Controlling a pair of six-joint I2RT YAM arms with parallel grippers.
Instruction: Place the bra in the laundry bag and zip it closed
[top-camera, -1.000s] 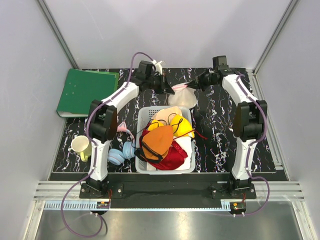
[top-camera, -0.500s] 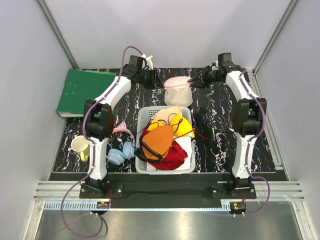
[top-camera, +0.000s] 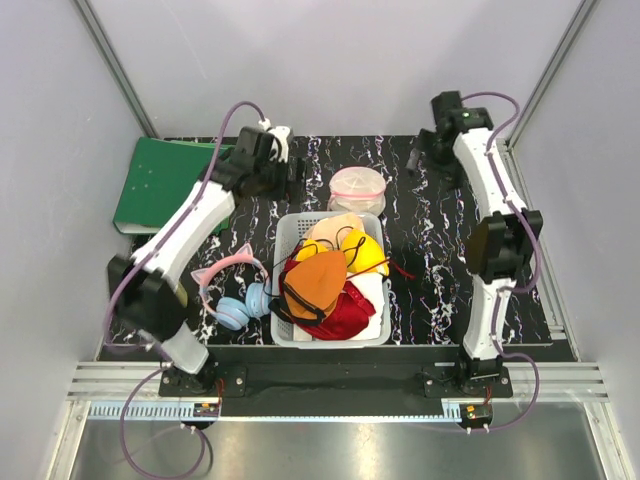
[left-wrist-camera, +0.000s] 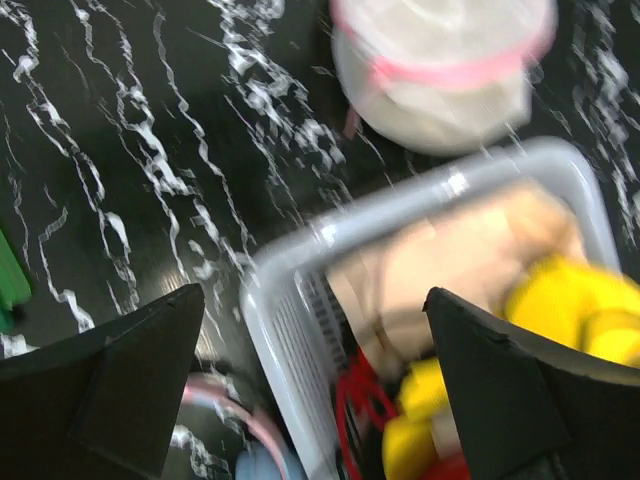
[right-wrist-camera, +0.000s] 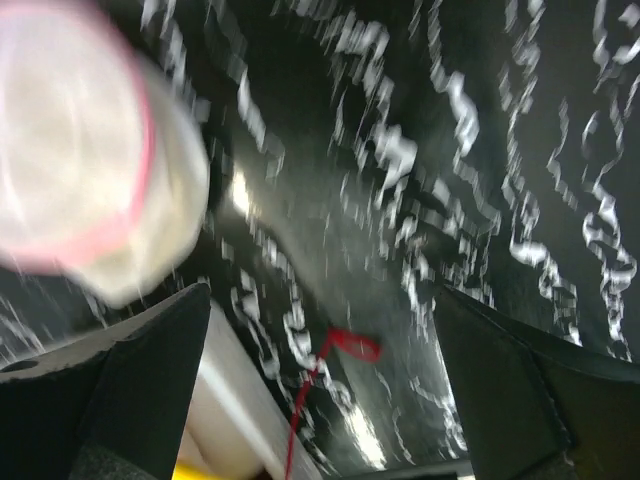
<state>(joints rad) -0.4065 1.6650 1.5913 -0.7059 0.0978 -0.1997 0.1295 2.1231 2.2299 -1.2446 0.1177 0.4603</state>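
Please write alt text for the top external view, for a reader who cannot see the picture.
A round white mesh laundry bag with a pink zipper rim sits on the black marbled table, just behind a grey-white basket heaped with colourful bras. The left gripper and right gripper stand open either side of it, holding nothing.

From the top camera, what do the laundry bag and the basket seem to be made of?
The laundry bag looks like thin, matte, semi-sheer white mesh fabric, edged by a pink zipper rim. The basket seems rigid grey-white plastic: perforated walls and a smooth, slightly glossy rim.
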